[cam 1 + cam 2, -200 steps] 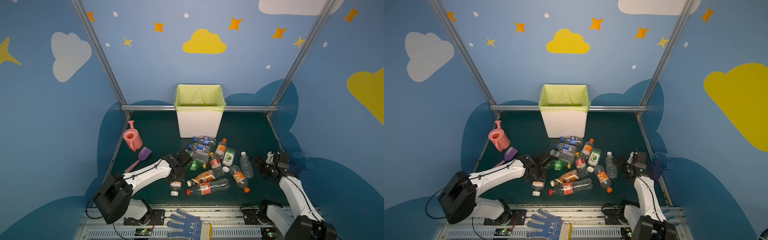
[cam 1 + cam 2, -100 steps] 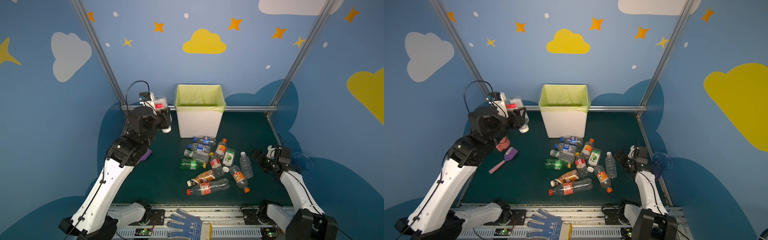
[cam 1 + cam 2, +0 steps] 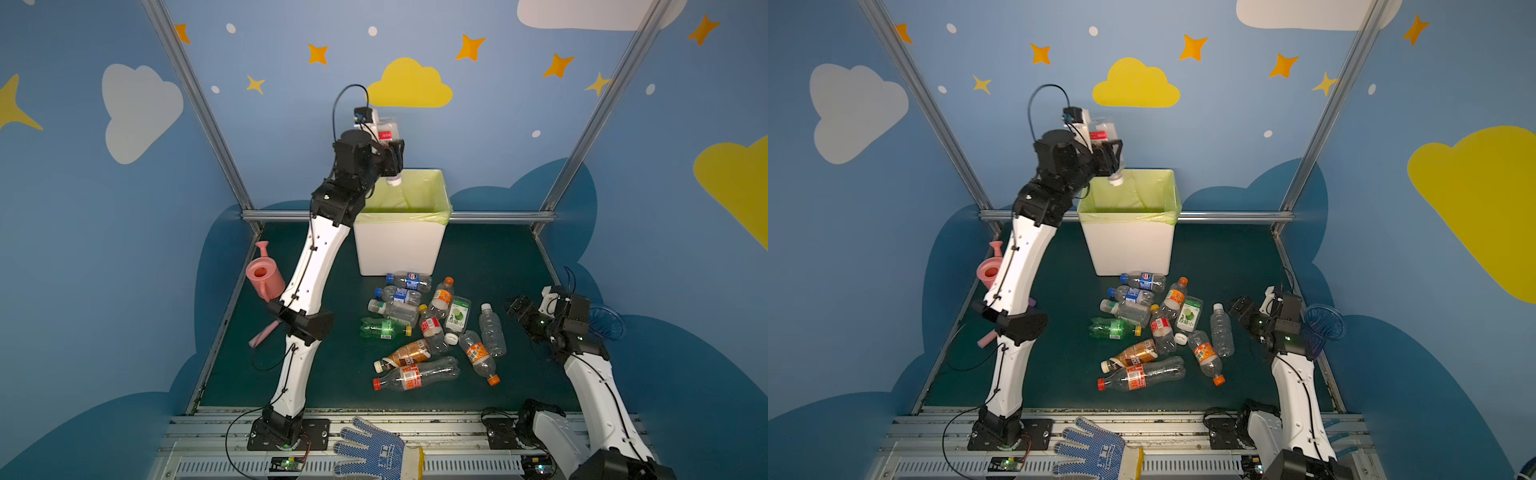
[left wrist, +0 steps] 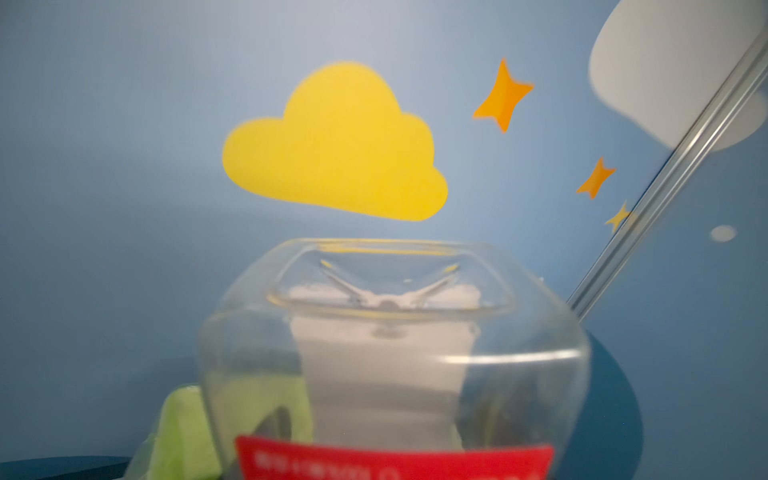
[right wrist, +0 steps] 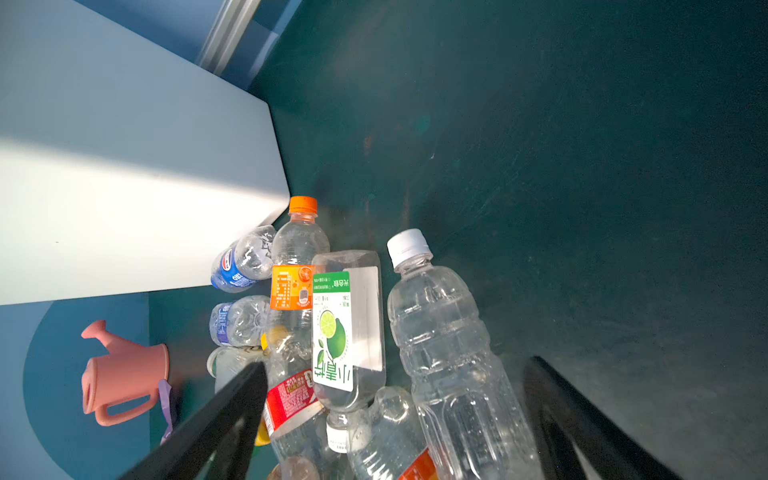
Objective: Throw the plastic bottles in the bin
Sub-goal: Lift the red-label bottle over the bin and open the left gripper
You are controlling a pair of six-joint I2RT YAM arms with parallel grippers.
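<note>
Counter: the dark green counter (image 3: pixel 490 257) is carrying the bin, the loose bottles and a watering can.
Bin: the white rectangular plastic bin (image 3: pixel 397 249) (image 3: pixel 1127 249), lined with a pale yellow-green bag folded over its rim, is standing upright at the counter's far edge.
Loose bottles: small plastic bottles (image 3: pixel 432 328), clear, green or brown, are lying on their sides in a cluster in front of the bin. The farthest one is lying against the bin's front wall.
Watering can: the pink plastic watering can (image 3: pixel 264 276) is standing at the counter's left edge, partly behind the left arm.
Left end effector (image 3: pixel 392 160) (image 3: pixel 1111 160): it is hanging raised above the bin's left side with a bottle between its jaws. The jaws are clamping it.
Right end effector (image 3: pixel 517 309) (image 5: pixel 397 363): it is hovering low at the right of the cluster, jaws spread wide, holding nothing.
Raised bottle: the clear square plastic bottle (image 3: pixel 385 134) (image 4: pixel 390 332) with a red label is pointing its white cap down over the bin opening.
</note>
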